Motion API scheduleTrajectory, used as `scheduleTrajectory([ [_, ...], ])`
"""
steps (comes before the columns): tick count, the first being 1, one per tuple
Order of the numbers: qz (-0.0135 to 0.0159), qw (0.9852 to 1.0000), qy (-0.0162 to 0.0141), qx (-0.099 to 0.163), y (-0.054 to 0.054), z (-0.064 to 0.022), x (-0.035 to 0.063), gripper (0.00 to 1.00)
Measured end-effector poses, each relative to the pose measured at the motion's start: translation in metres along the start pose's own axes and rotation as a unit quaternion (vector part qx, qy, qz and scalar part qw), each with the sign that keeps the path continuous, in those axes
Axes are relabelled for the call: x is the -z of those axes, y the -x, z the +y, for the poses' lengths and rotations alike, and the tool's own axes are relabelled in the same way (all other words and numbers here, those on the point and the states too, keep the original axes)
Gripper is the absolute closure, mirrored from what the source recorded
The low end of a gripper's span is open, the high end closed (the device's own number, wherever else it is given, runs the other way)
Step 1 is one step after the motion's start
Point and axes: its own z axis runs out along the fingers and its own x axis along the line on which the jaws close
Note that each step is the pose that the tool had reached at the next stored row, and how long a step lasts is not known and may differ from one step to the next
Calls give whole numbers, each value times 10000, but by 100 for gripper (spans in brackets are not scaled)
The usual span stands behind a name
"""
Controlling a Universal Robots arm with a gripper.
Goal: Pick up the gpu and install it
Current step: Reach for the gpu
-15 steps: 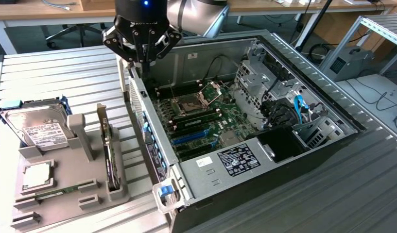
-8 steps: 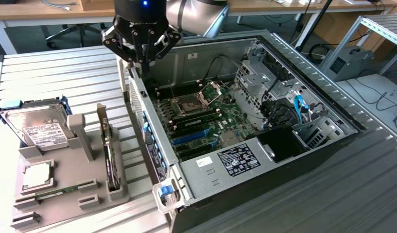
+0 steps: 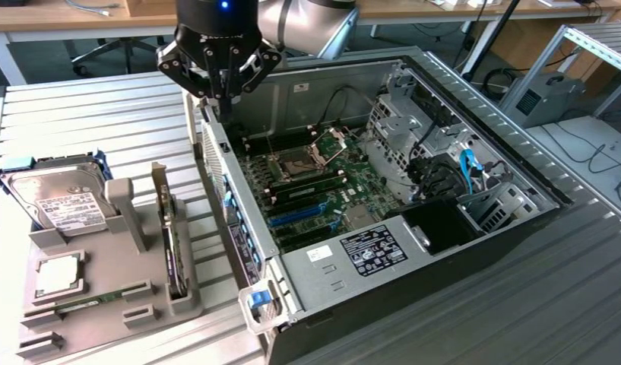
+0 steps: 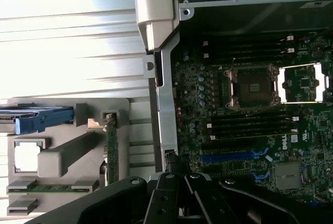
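Gripper [image 3: 226,93] hangs empty, its fingers pressed together, over the wall of the open case [image 3: 300,99] nearest the grey holder [image 3: 128,228]. By my judgement, the pickup has not begun. The gpu [image 3: 170,239] stands on edge in that holder on the counter [image 3: 107,122], untouched, just beside the case and well below the gripper. Grasping it calls for spread jaws brought down over its top edge.

Tool [image 3: 222,91] raised, pointing straight down, jaws closed.
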Motion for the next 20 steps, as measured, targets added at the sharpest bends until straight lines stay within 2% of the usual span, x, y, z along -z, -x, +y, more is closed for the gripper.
scheduleTrajectory([
  [20, 0, 10000, 0, 0, -96, -7, 2, 89],
])
